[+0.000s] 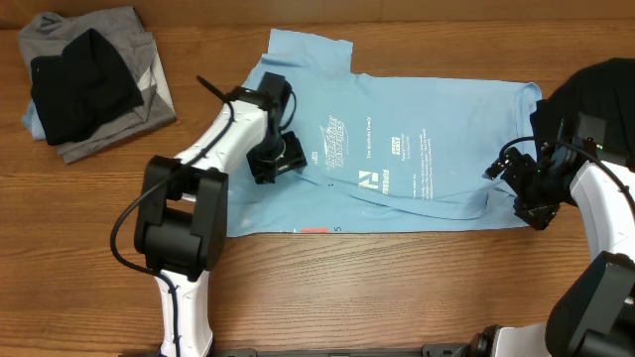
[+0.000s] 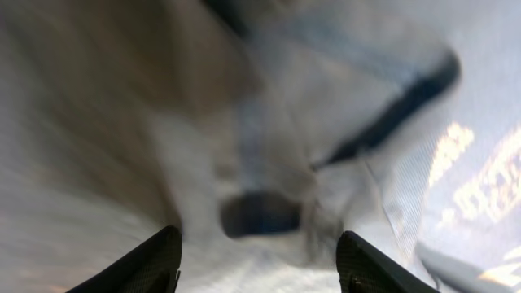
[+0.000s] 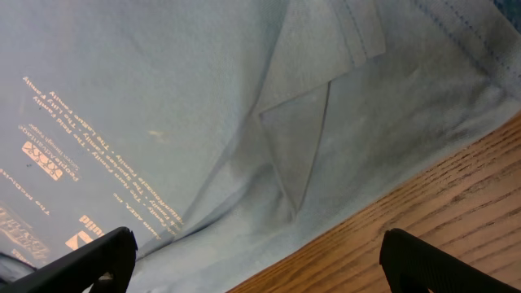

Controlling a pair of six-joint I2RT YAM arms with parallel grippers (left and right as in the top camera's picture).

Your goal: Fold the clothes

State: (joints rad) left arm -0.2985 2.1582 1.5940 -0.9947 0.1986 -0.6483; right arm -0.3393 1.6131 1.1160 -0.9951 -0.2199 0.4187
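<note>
A light blue T-shirt [image 1: 417, 149] with white print lies spread flat across the middle of the table, a sleeve sticking out at its top left. My left gripper [image 1: 276, 161] hovers over the shirt's left part, close to the cloth. The left wrist view is blurred, but it shows that gripper [image 2: 259, 264] open, with only pale fabric [image 2: 122, 122] under it. At the shirt's lower right corner my right gripper [image 1: 524, 193] is open wide. In the right wrist view that gripper [image 3: 259, 260] straddles the shirt's hem [image 3: 163, 98] and the bare wood [image 3: 456, 212], holding nothing.
A pile of folded grey and black clothes [image 1: 89, 79] sits at the back left corner. A black garment [image 1: 605, 109] lies at the right edge, behind the right arm. Wooden table [image 1: 397, 288] shows in front of the shirt.
</note>
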